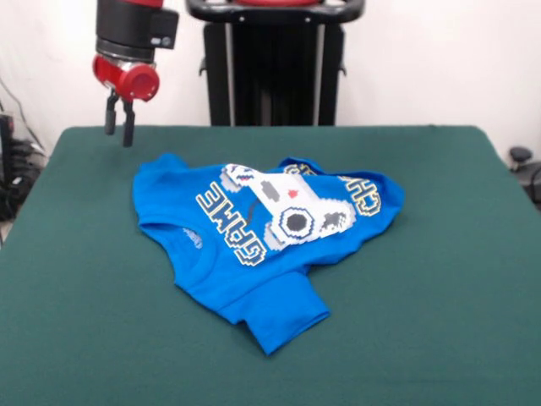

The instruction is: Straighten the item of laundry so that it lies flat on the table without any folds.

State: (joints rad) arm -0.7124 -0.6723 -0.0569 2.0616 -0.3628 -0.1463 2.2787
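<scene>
The arm (135, 34) is cut off by the top edge, only its lower end showing. Part of the lettering (232, 224) on the T-shirt (254, 245) is lost in folds, the right-hand word unreadable. The table (84, 338) runs off the near and left edges.

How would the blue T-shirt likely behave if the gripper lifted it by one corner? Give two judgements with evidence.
The blue T-shirt is probably floppy: it lies bunched and folded, so it would drape. It likely drags rather than slides on the table, whose top looks felt-like.
</scene>
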